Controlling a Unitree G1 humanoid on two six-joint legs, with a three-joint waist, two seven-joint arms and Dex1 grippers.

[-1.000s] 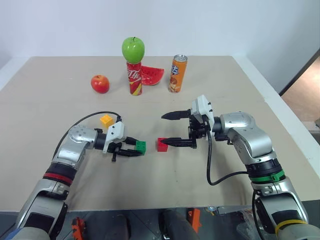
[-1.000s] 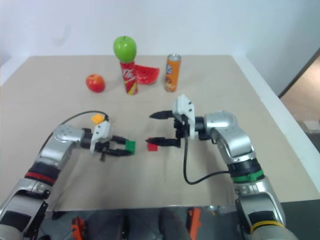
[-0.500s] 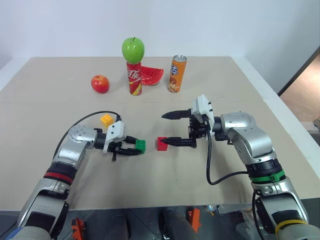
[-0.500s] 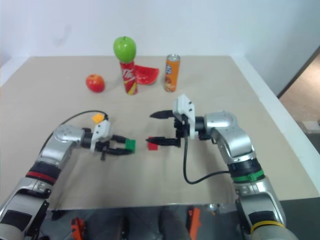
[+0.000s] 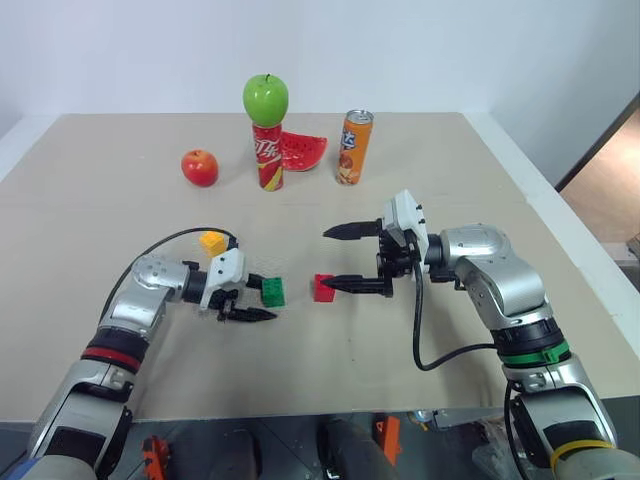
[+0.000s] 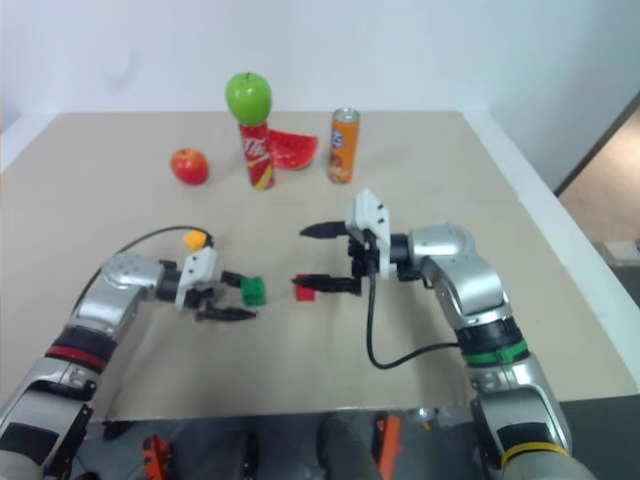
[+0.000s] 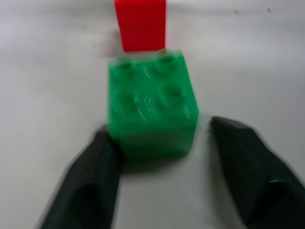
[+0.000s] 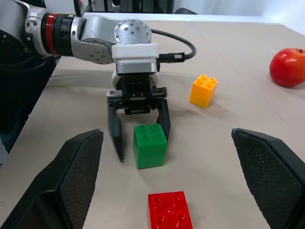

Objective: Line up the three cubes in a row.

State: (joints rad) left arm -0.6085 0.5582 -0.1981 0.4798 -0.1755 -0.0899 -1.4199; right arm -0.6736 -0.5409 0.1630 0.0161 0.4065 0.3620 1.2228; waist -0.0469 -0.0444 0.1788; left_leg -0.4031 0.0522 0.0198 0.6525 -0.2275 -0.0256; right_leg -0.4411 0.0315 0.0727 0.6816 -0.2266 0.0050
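between the spread jaws of the left gripper (image 8: 139,125) sits the small green studded plastic cube (image 8: 150,145), released just beside the red studded plastic cube (image 8: 169,216). best to withdraw straight back without nudging it. right gripper (image 5: 345,259) hangs wide open.

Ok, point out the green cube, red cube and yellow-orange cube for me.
green cube (image 8: 150,145), right wrist view, front face.
red cube (image 5: 323,288), left eye view, its middle.
yellow-orange cube (image 8: 203,90), right wrist view, side face.
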